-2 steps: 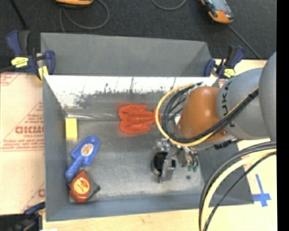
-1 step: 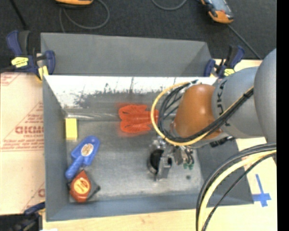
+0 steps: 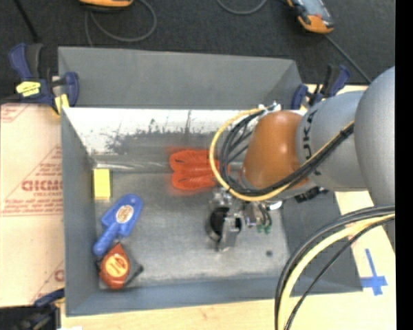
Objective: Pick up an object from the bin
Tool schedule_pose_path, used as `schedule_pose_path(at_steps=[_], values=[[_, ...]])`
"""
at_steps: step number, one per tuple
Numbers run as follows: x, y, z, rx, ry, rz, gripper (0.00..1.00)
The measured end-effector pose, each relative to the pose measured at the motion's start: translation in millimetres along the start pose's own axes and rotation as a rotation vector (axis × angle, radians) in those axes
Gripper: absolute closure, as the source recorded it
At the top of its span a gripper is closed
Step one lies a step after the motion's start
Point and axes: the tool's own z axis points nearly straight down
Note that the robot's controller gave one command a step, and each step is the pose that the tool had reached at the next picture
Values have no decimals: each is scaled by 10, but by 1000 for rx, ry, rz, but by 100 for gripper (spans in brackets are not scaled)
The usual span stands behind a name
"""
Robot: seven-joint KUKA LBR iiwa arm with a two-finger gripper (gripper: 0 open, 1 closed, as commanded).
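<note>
Hand: the hand [image 3: 224,231] hangs low over bare floor in the right-centre of the bin [image 3: 172,81], under the arm's orange cover [image 3: 275,150]; whether it is open or closed cannot be told; nothing can be seen held in it.
Nearest thing: an orange-red two-lobed thing [image 3: 191,170] at the foot of the far wall; it lies up and to the left of the hand, near but apart from it.
Long axis: the orange-red thing runs left to right along the far wall; its rounded ends face left; its right end is hidden behind the arm's cables.
Key relation: the hand sits beside and nearer the camera than this thing, not above it; a pick here would likely call for a shift toward the far wall and leftward, with the grip set across the left-right axis.
Other things: a yellow block [image 3: 101,183], a blue tool [image 3: 120,223] slanting from upper right to lower left, and an orange tape measure [image 3: 114,267] lie along the left side, well apart from the hand.
Progress: judged as not yet grasped.
</note>
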Motion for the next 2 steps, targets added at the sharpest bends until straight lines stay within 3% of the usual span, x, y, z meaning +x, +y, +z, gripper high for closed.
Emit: schedule_pose_path(at_steps=[1, 2], values=[[-213, 9, -5, 0, -6, -3, 100], [-273, 102, -3, 2, -5, -24, 100]])
